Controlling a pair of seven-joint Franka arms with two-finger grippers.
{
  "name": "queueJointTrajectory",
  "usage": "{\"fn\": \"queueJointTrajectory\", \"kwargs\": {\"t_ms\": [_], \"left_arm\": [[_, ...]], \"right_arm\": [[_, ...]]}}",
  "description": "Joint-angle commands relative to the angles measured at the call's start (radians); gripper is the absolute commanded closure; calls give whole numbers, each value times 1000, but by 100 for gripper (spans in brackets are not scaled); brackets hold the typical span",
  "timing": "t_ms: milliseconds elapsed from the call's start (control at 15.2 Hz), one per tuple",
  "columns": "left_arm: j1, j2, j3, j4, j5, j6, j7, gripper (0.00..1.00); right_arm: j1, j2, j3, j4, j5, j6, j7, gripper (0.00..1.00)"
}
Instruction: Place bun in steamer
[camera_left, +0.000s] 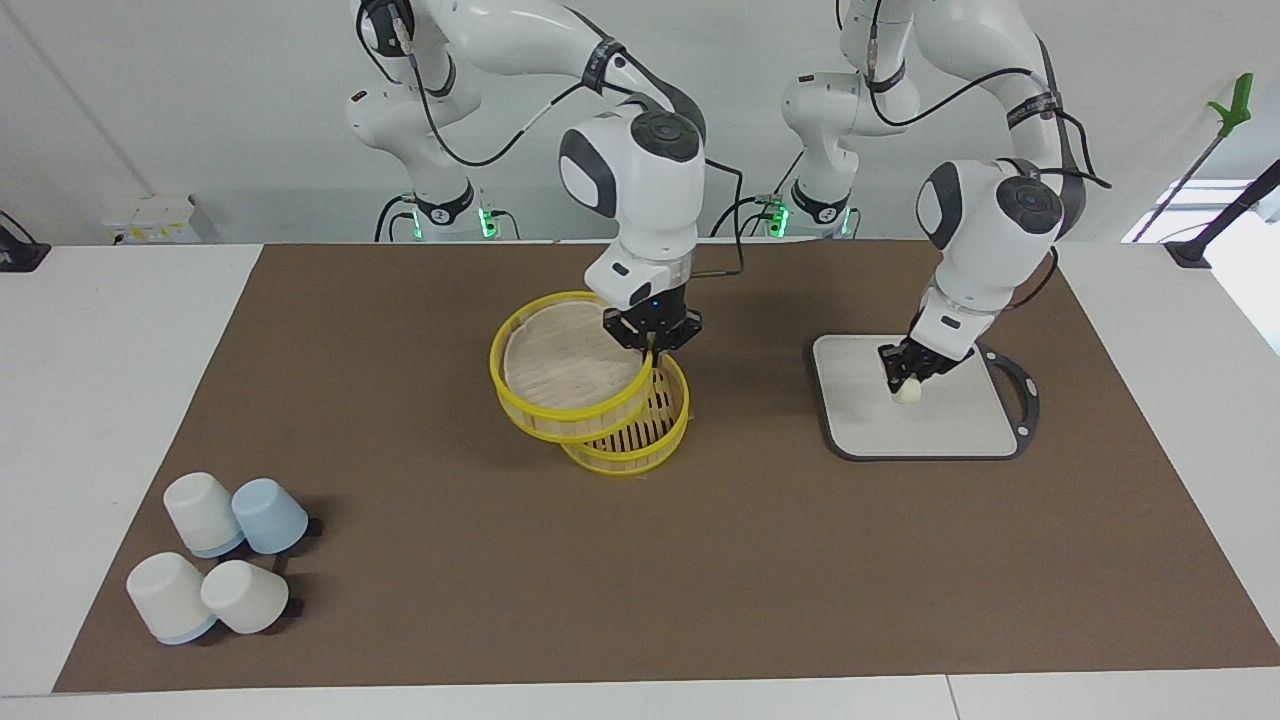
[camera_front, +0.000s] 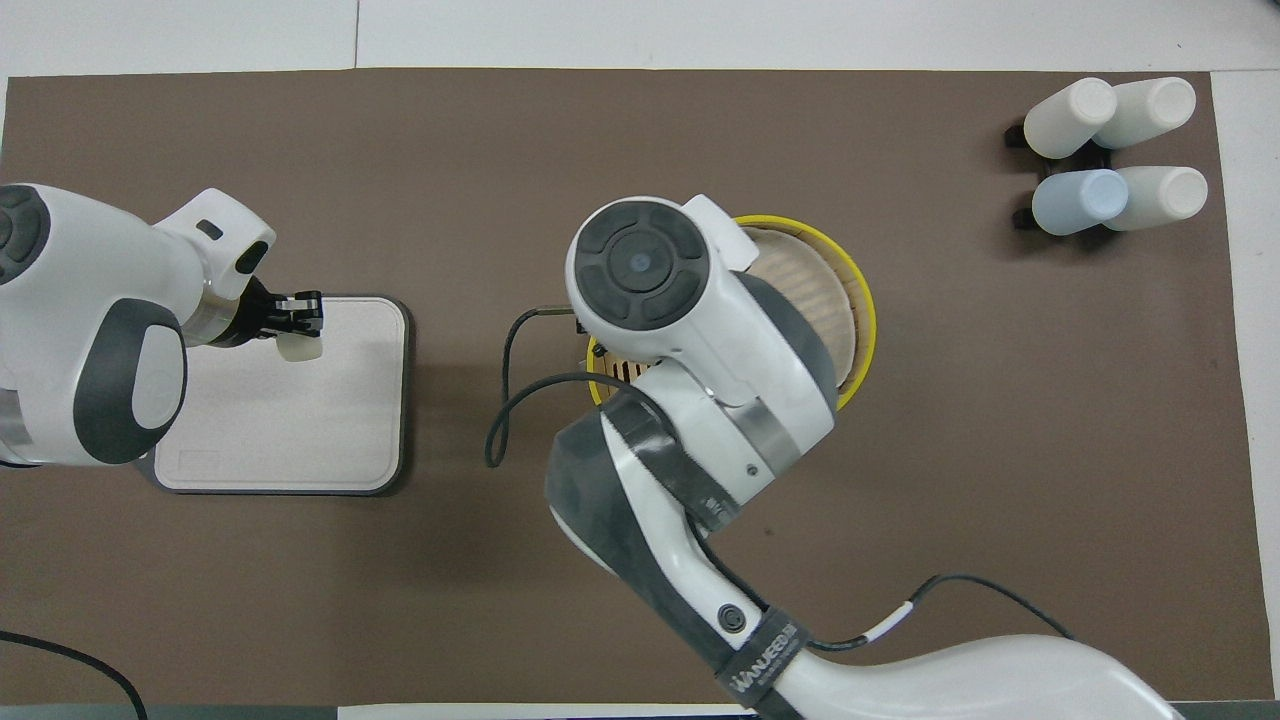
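The steamer is split in two. My right gripper (camera_left: 651, 346) is shut on the rim of the upper tier (camera_left: 560, 365) and holds it tilted, clear above the lower tier (camera_left: 640, 435), which stands on the mat. In the overhead view my right wrist hides that gripper; the upper tier (camera_front: 815, 290) and a bit of the lower tier (camera_front: 612, 368) show around it. My left gripper (camera_left: 905, 380) is shut on the bun (camera_left: 907, 393), well above the grey board (camera_left: 950, 425). The bun (camera_front: 298, 347) also shows at my left gripper (camera_front: 298, 318) over the board (camera_front: 300, 430).
Several upturned cups (camera_left: 220, 565), white and pale blue, stand on the brown mat toward the right arm's end, farther from the robots than the steamer; they also show in the overhead view (camera_front: 1110, 150). A black cable (camera_front: 500, 400) hangs beside my right wrist.
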Motion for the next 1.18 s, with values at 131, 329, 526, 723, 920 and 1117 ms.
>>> {"fn": "queueJointTrajectory", "kwargs": {"t_ms": [131, 329, 526, 723, 920, 1117], "left_arm": [[-228, 111, 14, 254, -26, -123, -310, 71], [-366, 144, 16, 264, -24, -66, -454, 71], [-458, 181, 16, 274, -23, 21, -549, 71], [-541, 270, 17, 292, -1, 90, -634, 71], [-584, 335, 16, 280, 69, 190, -698, 71], [-586, 356, 17, 272, 80, 207, -701, 71]], "right_arm": [[-177, -109, 8, -32, 8, -160, -285, 100], [-298, -156, 8, -102, 8, -187, -420, 100], [-428, -232, 8, -219, 9, -161, -623, 100], [-490, -325, 8, -373, 9, -64, -721, 100], [-501, -423, 8, -534, 8, 40, -729, 100], [-504, -440, 7, -579, 8, 77, -743, 100]]}}
